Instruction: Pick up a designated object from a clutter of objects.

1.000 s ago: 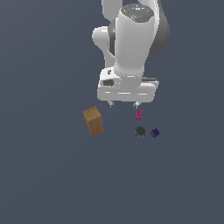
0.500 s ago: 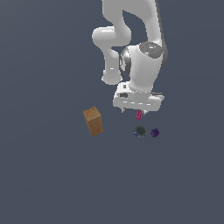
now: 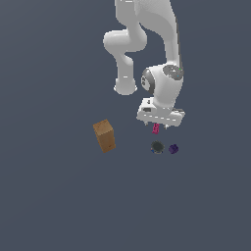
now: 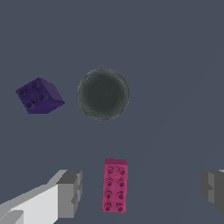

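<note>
The designated object, a tiny magenta studded brick (image 4: 115, 185), lies flat on the dark floor between my gripper's (image 4: 141, 190) two fingers, closer to one grey fingertip (image 4: 70, 194) than the other (image 4: 213, 186). The jaws stand wide apart and nothing touches the brick. In the exterior view my gripper (image 3: 159, 126) hangs low directly over the magenta brick (image 3: 156, 129), which peeks out below the hand. The rest of the clutter of objects is a dark round object (image 4: 103, 94), a purple studded block (image 4: 39, 96) and a tan-brown box (image 3: 104, 136).
In the exterior view, the dark round object (image 3: 157, 147) and the purple block (image 3: 173, 148) sit side by side just in front of the brick. The brown box stands well off toward the exterior view's left. The floor is plain dark grey.
The arm has reached out and swung toward the exterior view's right, lowering the hand from above the scene down over the magenta brick. The objects have not moved.
</note>
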You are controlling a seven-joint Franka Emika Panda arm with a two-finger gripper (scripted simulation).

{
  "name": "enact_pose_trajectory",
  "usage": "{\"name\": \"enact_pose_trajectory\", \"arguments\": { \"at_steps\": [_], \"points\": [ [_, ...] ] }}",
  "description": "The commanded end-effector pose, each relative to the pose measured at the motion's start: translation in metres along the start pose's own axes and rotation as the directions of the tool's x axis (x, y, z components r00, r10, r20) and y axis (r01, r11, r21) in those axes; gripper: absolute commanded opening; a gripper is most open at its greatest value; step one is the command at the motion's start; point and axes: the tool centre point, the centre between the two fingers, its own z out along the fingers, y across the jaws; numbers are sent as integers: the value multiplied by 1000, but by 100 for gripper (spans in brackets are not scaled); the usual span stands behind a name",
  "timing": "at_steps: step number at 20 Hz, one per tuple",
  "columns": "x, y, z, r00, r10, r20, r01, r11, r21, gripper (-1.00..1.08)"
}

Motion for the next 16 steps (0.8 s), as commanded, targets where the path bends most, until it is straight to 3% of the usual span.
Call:
{"name": "enact_pose_trajectory", "arguments": {
  "at_steps": [1, 9, 16],
  "points": [
    [-16, -6, 13, 1000, 19, 2, -19, 1000, 4, 100],
    [-49, -14, 37, 999, 53, 10, -53, 999, 13, 100],
    [-54, -15, 40, 998, 56, 12, -56, 998, 14, 100]
  ]
}}
